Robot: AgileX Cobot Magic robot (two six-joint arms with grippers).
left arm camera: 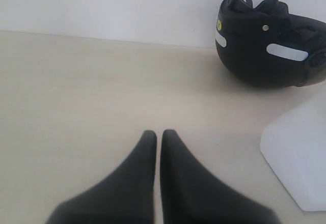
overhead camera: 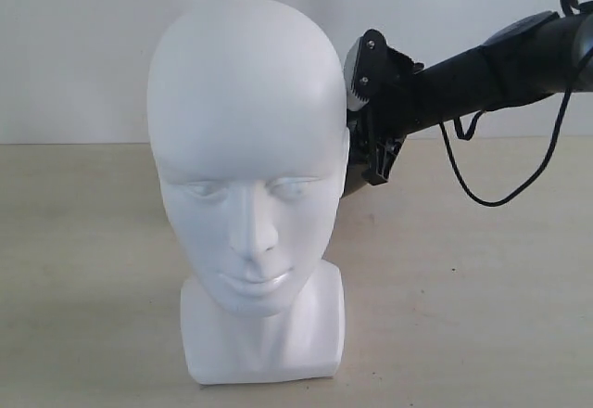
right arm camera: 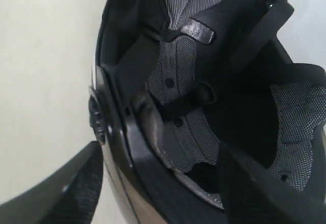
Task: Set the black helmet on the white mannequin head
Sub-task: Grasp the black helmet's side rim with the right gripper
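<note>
The white mannequin head (overhead camera: pixel 246 195) stands upright on its block base at the front of the table, and its base corner (left arm camera: pixel 298 158) shows in the left wrist view. The black helmet (left arm camera: pixel 267 46) lies behind it with its opening turned up; the head hides it in the exterior view. My right gripper (right arm camera: pixel 160 183) is open and straddles the helmet's (right arm camera: pixel 204 96) rim. One finger is outside by the visor pivot and the other is inside against the padding. My left gripper (left arm camera: pixel 155 132) is shut and empty, low over the table, well short of the helmet.
The right arm (overhead camera: pixel 482 74) reaches in from the right, behind the head, with a loose black cable (overhead camera: pixel 500 190) hanging under it. A white wall backs the pale wooden table (overhead camera: pixel 482 315).
</note>
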